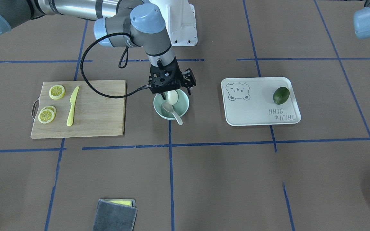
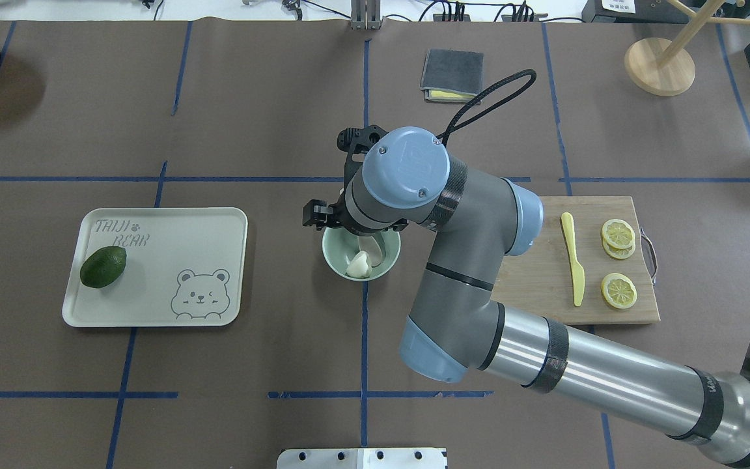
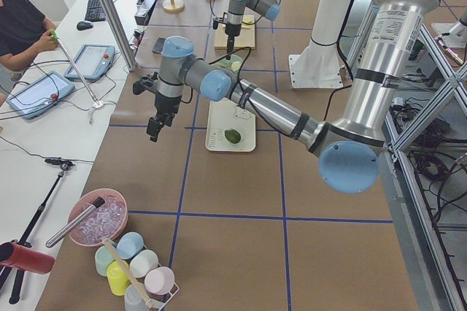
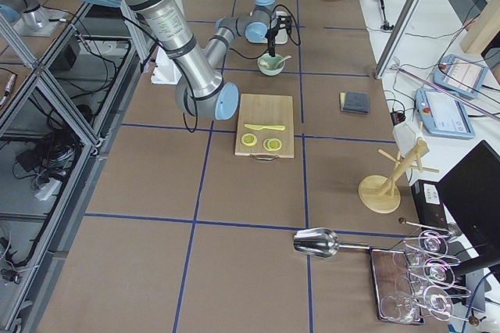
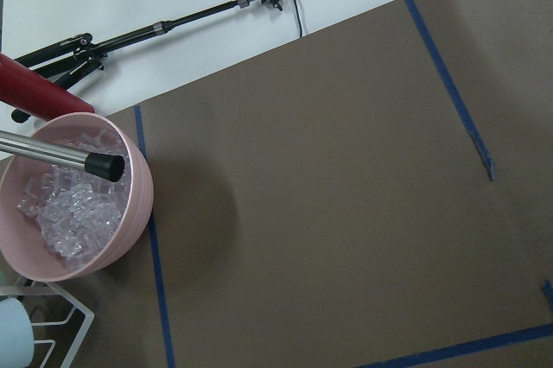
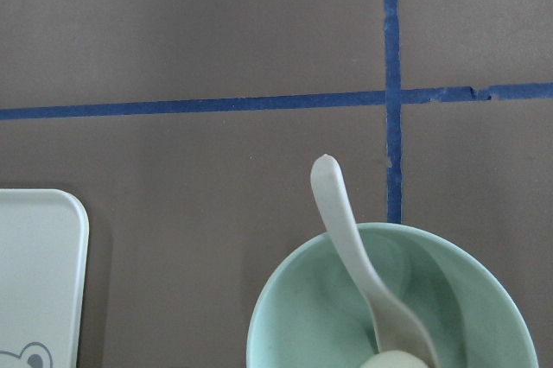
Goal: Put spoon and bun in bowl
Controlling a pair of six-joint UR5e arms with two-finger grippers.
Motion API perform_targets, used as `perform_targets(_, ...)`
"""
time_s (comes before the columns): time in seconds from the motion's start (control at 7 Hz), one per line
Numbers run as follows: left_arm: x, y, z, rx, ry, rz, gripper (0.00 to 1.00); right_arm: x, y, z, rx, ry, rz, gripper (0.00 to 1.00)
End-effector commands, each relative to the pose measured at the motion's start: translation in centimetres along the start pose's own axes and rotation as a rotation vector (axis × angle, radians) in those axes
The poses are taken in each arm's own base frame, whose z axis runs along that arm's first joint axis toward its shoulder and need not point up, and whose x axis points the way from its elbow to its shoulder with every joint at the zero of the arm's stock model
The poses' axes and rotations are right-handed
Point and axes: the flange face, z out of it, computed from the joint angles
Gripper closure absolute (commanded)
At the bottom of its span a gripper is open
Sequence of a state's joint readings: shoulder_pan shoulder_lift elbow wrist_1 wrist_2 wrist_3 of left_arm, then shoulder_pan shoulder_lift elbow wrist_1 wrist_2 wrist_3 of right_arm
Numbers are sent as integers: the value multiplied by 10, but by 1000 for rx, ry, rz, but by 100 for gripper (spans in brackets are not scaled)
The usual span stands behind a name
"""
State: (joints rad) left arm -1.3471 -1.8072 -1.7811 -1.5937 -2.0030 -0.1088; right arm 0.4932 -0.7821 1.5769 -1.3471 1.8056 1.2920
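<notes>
Right gripper (image 1: 174, 93) hovers over bowl (image 1: 185, 110), jaws apparently spread, since bun (image 1: 172, 97) and spoon (image 1: 173, 114) already lie inside; left gripper (image 3: 155, 130) jaws open.

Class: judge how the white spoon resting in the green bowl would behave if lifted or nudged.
Probably stiff and light: the spoon looks like thick moulded plastic. Its handle juts past the rim of the bowl, so a nudge may pivot or tip it. Its smooth surface could slip in a grasp.
</notes>
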Motion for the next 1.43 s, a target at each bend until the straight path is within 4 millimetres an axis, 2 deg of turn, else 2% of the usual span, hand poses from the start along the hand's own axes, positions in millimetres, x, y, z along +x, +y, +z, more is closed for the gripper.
perform_targets(0.0,-70,41,25,-77,92,12,0,-2,0,-3,0,-5,-7,0)
perform_targets(0.14,-84,66,46,-123,135,-22,0,1,-1,-5,-2,2,-5,0)
perform_targets(0.29,-92,78,54,-147,140,-44,0,16,-10,-14,-4,40,9,0)
perform_targets(0.43,-115,108,65,-174,208,-121,0,54,-19,-34,-9,65,0,0)
perform_targets(0.57,-119,136,80,-201,297,-138,0,100,-30,-51,-29,76,-39,0)
perform_targets(0.71,-133,156,80,-207,312,-177,0,137,-51,-70,-53,75,-31,0)
perform_targets(0.86,-151,164,70,-194,300,-216,0,180,-76,-90,-84,71,-7,0)
perform_targets(1.0,-153,169,72,-198,300,-224,0,228,-102,-110,-103,71,-15,0)
perform_targets(1.29,-153,169,70,-194,299,-223,0,334,-135,-143,-120,118,-89,0)
